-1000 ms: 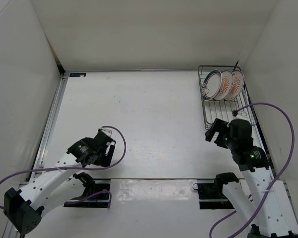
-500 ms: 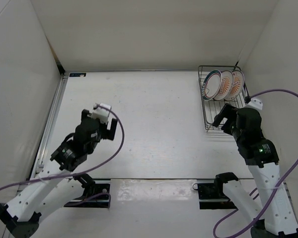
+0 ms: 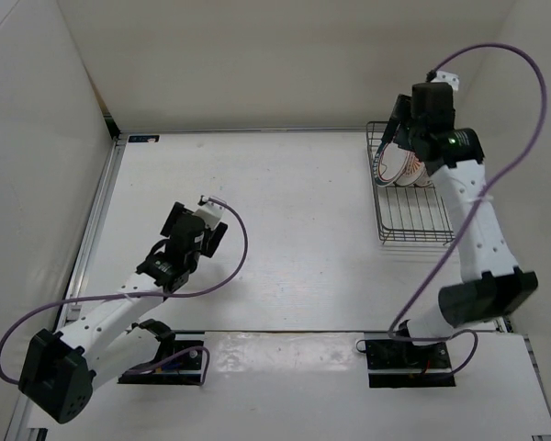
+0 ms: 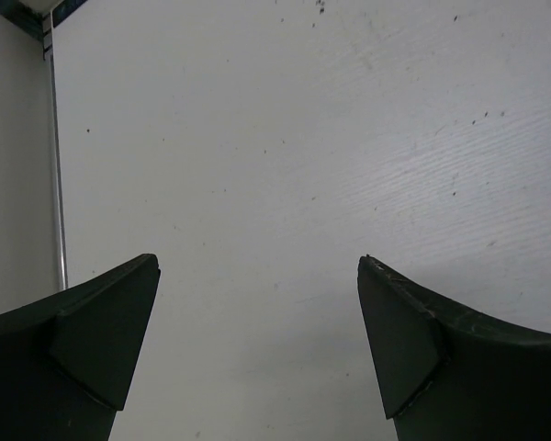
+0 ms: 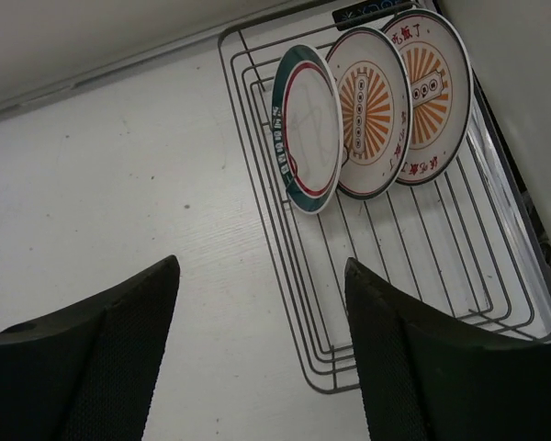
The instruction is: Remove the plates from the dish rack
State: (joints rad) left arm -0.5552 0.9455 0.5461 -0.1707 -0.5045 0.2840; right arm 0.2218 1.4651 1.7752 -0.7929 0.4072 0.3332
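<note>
The right claw [image 5: 260,276] hangs released, jaws wide with nothing between them, above the dish rack [image 5: 441,257]. In the wrist view the three plates sit in the upper right of the frame, beyond the finger gap and a little right of it, well apart from both fingers. In the top view the claw lies over the rack's upper end and partly covers the plates. The left claw [image 4: 257,266] is released too, over bare counter [image 3: 285,211] in the left centre of the top view.

A second ago the right arm was low in the lower right of the top view, its claw at the rack's lower end. Now it reaches up to the upper right. The left arm has also stretched up the frame. The plates have not moved.

The plates stand on edge in a short row across the rack's upper end, tilted, faces toward the wrist camera. The green-rimmed plate [image 5: 308,129] is leftmost and overlaps the middle sunburst plate [image 5: 372,110], which overlaps the right one [image 5: 427,96]. The rack's long axis runs top to bottom in the top view, crosswise to the row.
</note>
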